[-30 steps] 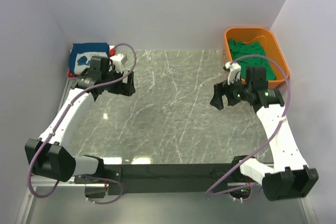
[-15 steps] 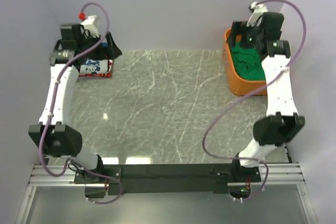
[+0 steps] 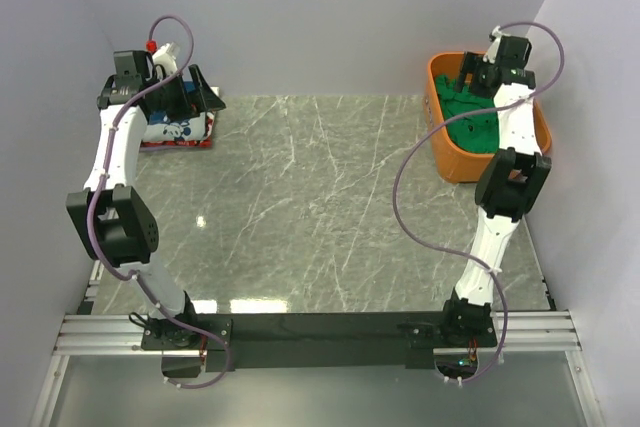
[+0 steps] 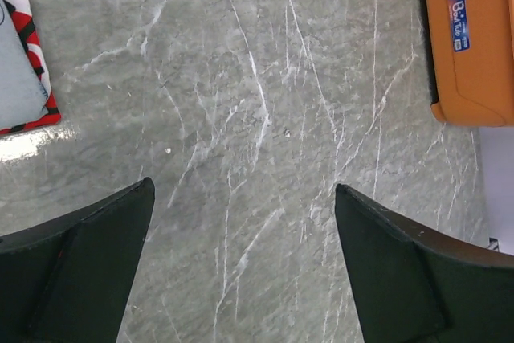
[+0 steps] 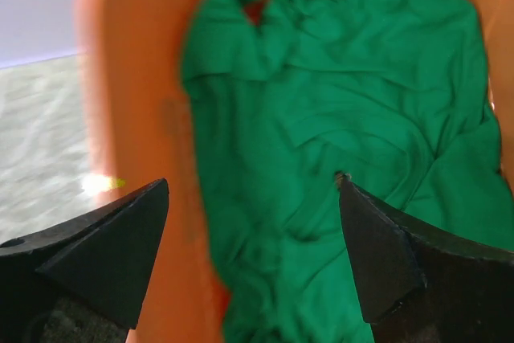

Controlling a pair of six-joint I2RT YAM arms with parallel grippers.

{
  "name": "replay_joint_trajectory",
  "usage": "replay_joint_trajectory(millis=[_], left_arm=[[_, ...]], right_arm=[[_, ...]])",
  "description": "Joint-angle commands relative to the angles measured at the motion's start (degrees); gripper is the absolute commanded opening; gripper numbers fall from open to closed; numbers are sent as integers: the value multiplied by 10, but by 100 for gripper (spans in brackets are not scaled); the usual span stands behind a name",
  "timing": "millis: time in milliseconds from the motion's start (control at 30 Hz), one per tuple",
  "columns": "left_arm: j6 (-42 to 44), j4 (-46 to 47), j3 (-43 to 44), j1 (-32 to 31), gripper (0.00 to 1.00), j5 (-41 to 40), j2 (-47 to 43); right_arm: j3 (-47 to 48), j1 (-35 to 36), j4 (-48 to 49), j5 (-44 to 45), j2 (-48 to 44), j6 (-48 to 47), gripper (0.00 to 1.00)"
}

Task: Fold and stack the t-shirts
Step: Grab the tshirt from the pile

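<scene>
— Both arms have swung out to the far corners?
— Yes. The left gripper (image 4: 245, 267) is gaping wide, holding nothing, over the veined marble table (image 4: 241, 118). Its arm is reaching beside the folded blue-and-red t-shirts (image 3: 178, 130).
— And the other?
— The right gripper (image 5: 253, 255) is spreading fully, empty, above the crumpled green t-shirt (image 5: 345, 118) in the glossy orange bin (image 3: 447, 152). The blue sticker (image 4: 459, 7) on the bin is showing white lettering.

A table (image 3: 330, 197) with a grey-green marble-patterned top, crossed by thin white veins, fills the middle of the space. Plain pale lilac-grey walls close it in: a back wall (image 3: 320, 17), a left wall (image 3: 40, 147) and a right wall (image 3: 600, 97). The light is soft and even, with a small bright glare spot (image 3: 202, 220) on the stone and a paler reflection by the near edge, where silver metal rails (image 3: 100, 332) run.
</scene>
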Motion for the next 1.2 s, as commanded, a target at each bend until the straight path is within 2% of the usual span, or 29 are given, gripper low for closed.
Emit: replay_joint_trajectory(millis=[0,200,533,633,667,733,767,867,933,967,1067,1167], left_arm=[[-3,16,31,5,99,37,11],[2,-8,67,22,99,52,66],[1,-25,96,45,99,70,111],[-2,-21,88,48,99,71,113],[-4,-19,82,48,100,72,112],[-7,-15,75,49,100,71,111],[-7,-12,73,50,99,73,112],[-12,-13,78,50,99,77,118],[-14,-17,84,49,99,84,124],[-14,-17,88,50,99,88,125],[-21,-10,88,50,99,97,128],[-31,2,85,49,99,111,126]], right_arm=[[62,-15,6,16,43,9,92],[58,-19,38,65,106,-36,91],[62,-22,38,106,171,-84,91],[62,-21,46,120,184,-92,85],[63,-22,48,121,186,-93,73],[65,-22,55,121,188,-93,62],[69,-21,57,121,189,-92,52],[73,-23,67,122,175,-86,33],[61,-23,84,124,145,-75,29],[54,-23,94,128,132,-68,20],[25,-26,133,134,78,-57,0],[14,-25,146,129,35,-46,0]])
